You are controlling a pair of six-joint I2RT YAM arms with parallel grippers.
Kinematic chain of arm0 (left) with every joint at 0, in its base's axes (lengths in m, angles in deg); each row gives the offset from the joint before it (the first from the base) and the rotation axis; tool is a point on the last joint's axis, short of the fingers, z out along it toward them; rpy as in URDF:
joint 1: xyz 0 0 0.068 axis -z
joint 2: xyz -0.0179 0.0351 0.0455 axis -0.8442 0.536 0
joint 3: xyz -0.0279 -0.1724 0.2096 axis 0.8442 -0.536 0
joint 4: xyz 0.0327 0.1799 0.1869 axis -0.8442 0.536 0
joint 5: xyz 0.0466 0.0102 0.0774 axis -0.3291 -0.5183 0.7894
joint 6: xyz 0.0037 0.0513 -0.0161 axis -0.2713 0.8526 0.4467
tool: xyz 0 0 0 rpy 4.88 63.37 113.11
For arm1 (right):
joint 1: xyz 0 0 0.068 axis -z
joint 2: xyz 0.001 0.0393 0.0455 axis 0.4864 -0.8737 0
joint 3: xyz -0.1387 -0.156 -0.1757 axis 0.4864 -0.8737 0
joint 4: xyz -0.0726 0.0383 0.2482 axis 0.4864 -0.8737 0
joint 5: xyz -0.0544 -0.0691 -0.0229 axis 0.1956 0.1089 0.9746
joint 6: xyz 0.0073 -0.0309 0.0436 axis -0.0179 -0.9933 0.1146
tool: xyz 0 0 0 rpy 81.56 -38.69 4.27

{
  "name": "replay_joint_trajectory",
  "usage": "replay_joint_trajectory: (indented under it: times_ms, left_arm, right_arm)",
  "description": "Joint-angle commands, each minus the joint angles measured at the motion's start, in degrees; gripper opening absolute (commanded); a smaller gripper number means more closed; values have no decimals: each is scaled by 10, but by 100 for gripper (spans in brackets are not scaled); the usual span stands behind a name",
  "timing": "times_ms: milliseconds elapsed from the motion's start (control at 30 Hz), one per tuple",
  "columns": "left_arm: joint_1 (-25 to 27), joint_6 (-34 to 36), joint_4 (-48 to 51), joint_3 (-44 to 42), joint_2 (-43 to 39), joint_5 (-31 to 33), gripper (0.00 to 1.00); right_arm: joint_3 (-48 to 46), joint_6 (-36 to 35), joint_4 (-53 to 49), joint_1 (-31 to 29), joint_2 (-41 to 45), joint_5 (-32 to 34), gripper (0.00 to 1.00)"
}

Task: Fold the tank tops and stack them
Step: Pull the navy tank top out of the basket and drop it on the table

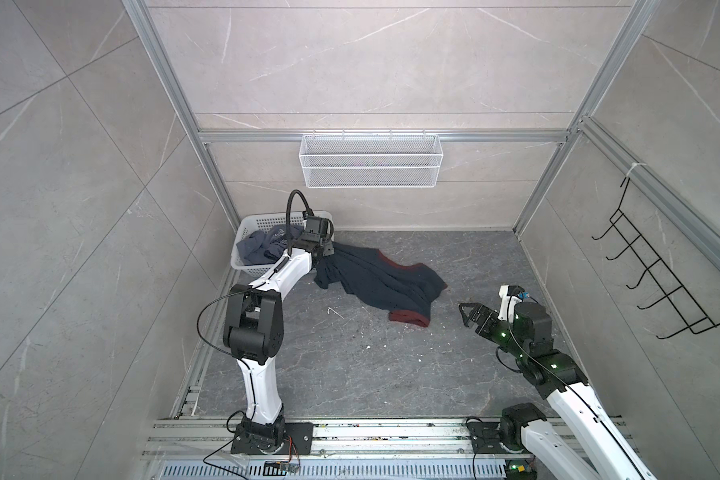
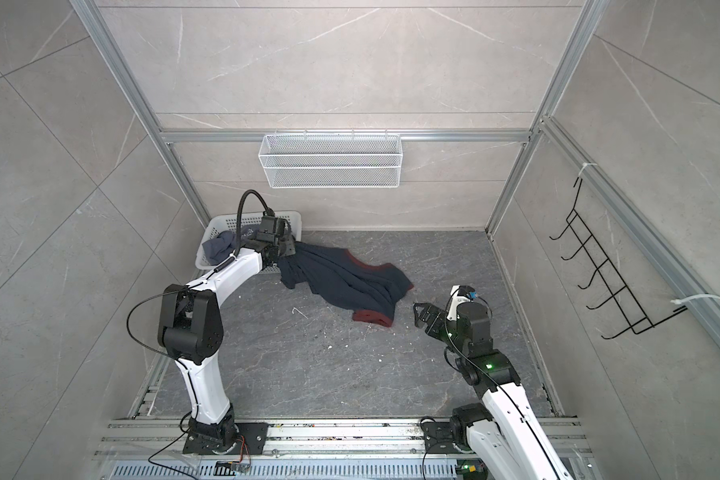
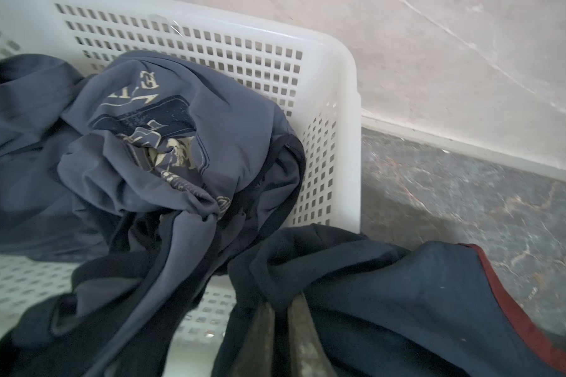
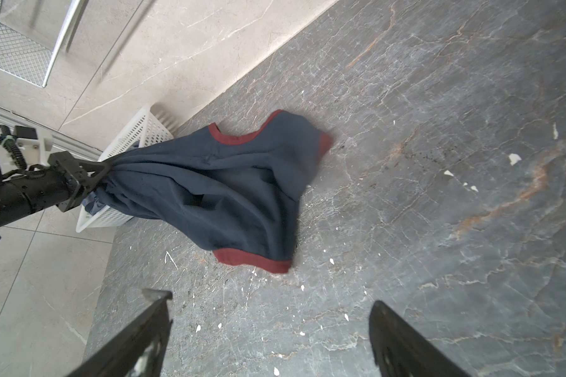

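The near-black navy tank top (image 1: 375, 278) (image 2: 341, 278) with red trim lies crumpled on the dark floor, trailing from the white plastic basket (image 1: 262, 217) (image 3: 340, 81) towards the middle. My left gripper (image 1: 323, 253) (image 3: 283, 298) is shut on its bunched end just over the basket's near corner, also visible in the right wrist view (image 4: 103, 171). The slate blue-grey tank top (image 1: 258, 245) (image 3: 164, 130) with pale lettering sits rumpled inside the basket. My right gripper (image 1: 464, 316) (image 4: 268, 298) hovers open and empty over bare floor, right of the navy top's red hem (image 4: 255, 259).
A white wire basket (image 1: 371, 160) hangs on the back wall. A black hook rack (image 1: 657, 270) is fixed to the right wall. Tiled walls close in three sides, and an aluminium rail (image 1: 350, 436) carrying both arm bases runs along the front.
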Motion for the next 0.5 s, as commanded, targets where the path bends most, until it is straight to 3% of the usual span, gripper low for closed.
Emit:
replay_joint_trajectory:
  times_ms: [0, 133, 267, 467]
  left_arm:
    - [1, 28, -9, 12, -60, 23, 0]
    - [10, 0, 10, 1, -96, -26, 0]
    - [67, -15, 53, 4, -128, -64, 0]
    - [111, -71, 96, -73, -201, -45, 0]
  right_arm:
    - [2, 8, -15, -2, -4, 1, 95]
    - [3, 6, -10, -2, -21, -16, 95]
    - [2, 4, -1, -4, -68, -45, 95]
    - [14, 1, 50, -61, -208, -82, 90]
